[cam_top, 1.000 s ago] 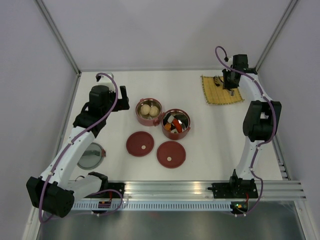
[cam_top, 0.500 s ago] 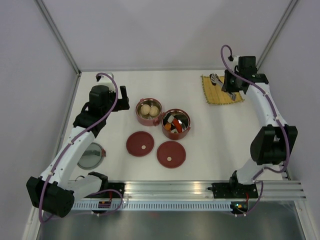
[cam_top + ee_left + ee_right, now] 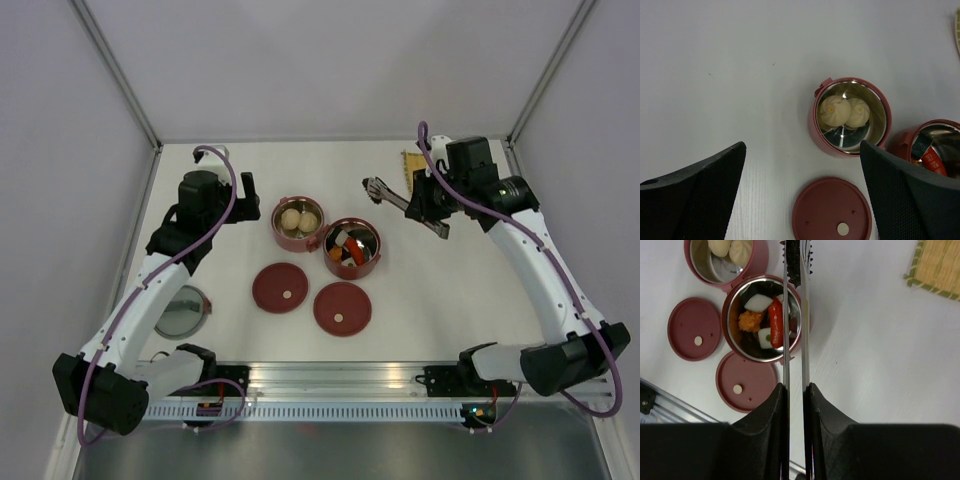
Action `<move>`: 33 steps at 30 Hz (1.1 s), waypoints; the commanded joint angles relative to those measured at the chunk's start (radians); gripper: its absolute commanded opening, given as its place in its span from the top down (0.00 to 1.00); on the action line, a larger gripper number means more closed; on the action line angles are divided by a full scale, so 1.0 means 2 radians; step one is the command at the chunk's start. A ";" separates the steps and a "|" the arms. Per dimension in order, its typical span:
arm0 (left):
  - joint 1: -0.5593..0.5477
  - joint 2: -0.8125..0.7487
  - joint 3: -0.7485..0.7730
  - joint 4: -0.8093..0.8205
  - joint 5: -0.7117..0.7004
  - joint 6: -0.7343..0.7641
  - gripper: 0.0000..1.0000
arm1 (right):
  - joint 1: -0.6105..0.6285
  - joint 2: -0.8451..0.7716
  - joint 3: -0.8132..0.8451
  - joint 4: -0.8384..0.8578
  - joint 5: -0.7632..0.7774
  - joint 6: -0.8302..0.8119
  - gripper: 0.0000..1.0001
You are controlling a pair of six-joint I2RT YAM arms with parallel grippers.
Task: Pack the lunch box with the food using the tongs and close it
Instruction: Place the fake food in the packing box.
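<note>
I count two round dark-red bowls with shiny steel insides: one (image 3: 811,122) just ahead of my left gripper (image 3: 802,145), the other (image 3: 729,320) under the tips of the single pair of slim silver metal tongs (image 3: 803,315) in my right gripper (image 3: 795,386).

There are two flat round red lids with pale centre knobs, both (image 3: 694,329) left of the right gripper.

The bowl by the left gripper holds two pale beige round balls (image 3: 835,111) (image 3: 858,112).

In the other bowl I make out two white pieces (image 3: 758,302) (image 3: 765,337), one orange piece (image 3: 751,320) and one long red piece (image 3: 776,320). I cannot count the black bits.

There is one yellow woven mat (image 3: 940,265), just beyond the tongs, and one round shiny disc (image 3: 180,312) well behind the left gripper.
</note>
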 commanded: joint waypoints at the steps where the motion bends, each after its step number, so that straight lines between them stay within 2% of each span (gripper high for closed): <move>1: 0.002 -0.006 0.010 0.008 0.013 0.000 0.00 | 0.010 -0.037 -0.026 -0.034 -0.021 0.028 0.90; 10: 0.002 -0.005 0.010 0.007 0.014 0.000 0.00 | 0.033 -0.072 -0.058 -0.046 -0.059 0.046 0.90; 18: 0.002 -0.004 0.011 0.007 0.017 0.000 0.00 | 0.042 -0.075 -0.093 -0.037 -0.045 0.052 0.87; 33: 0.002 -0.001 0.012 0.007 0.017 0.002 0.00 | 0.060 -0.048 -0.090 -0.032 -0.034 0.048 0.59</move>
